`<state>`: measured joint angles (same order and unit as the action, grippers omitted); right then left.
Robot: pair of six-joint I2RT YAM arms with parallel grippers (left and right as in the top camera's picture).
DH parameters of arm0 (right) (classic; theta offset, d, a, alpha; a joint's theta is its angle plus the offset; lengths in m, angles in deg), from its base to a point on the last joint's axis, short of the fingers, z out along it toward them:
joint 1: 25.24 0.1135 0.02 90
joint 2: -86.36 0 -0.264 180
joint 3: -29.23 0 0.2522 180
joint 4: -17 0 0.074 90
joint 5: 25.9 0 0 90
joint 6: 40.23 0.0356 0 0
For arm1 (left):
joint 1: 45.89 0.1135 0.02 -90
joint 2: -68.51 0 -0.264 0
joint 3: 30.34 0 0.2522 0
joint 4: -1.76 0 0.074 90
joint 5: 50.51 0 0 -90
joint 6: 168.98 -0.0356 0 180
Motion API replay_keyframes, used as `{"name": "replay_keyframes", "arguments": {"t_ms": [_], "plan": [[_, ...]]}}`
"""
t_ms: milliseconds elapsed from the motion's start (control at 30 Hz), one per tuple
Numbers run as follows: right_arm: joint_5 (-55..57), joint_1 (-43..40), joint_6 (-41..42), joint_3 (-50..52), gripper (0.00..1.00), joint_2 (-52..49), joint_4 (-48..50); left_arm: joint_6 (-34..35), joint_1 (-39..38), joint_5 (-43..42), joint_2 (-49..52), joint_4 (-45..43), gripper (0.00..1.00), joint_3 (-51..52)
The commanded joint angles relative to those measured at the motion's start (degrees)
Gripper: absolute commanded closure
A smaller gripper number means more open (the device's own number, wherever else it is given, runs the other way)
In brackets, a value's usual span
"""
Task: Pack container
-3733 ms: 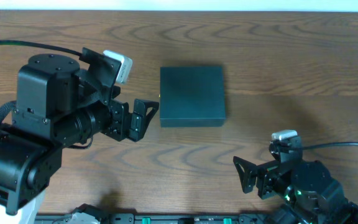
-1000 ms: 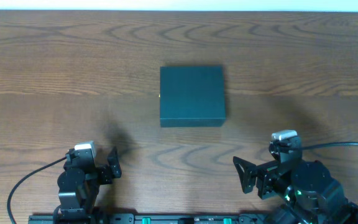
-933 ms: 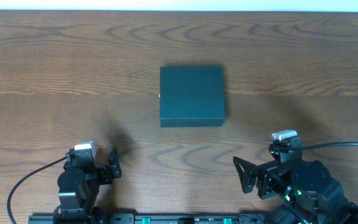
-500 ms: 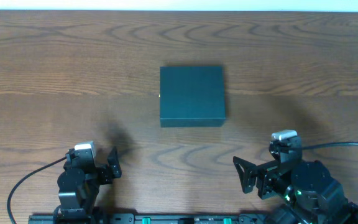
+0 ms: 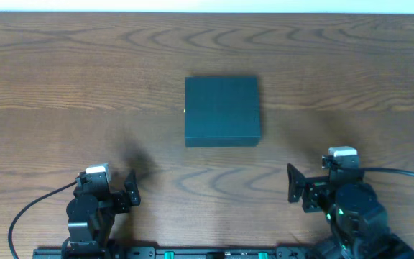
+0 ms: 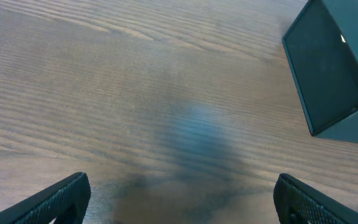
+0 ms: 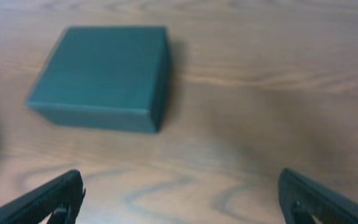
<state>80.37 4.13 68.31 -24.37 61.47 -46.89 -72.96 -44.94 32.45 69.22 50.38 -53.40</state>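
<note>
The container [image 5: 221,111] is a matte dark teal-black square box, lid shut, lying flat at the middle of the wooden table. It also shows at the top right of the left wrist view [image 6: 331,68] and at the upper left of the right wrist view [image 7: 101,74]. My left gripper [image 5: 126,194] rests at the front left edge, open and empty, far from the box; its fingers [image 6: 67,198] stand wide apart. My right gripper [image 5: 297,192] sits at the front right, open and empty, its fingers [image 7: 319,200] wide apart, facing the box from a distance.
The wooden table [image 5: 63,86] stretches bare around the box. A black rail [image 5: 192,253] runs along the front edge between the two arm bases. Cables trail from both arms at the front corners.
The left arm has drawn back from beside the box to the front left edge. In the last half second the right arm has shifted a little to the right and turned.
</note>
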Motion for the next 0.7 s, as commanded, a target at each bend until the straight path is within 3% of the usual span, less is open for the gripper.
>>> {"name": "replay_keyframes", "arguments": {"t_ms": [0,167,667], "plan": [[1.7,-2.4,-1.5,6.4,0.01,3.5,4.3,0.4,-0.2,0.9,-0.5,-0.2,0.05,0.3],[1.7,-2.9,-1.5,16.1,0.01,9.3,11.9,0.4,-0.2,0.9,-0.5,-0.2,0.05,0.3],[1.3,-2.9,-1.4,28.5,0.01,22.3,13.1,0.4,-0.2,0.9,-0.5,-0.2,0.05,0.3]]}}
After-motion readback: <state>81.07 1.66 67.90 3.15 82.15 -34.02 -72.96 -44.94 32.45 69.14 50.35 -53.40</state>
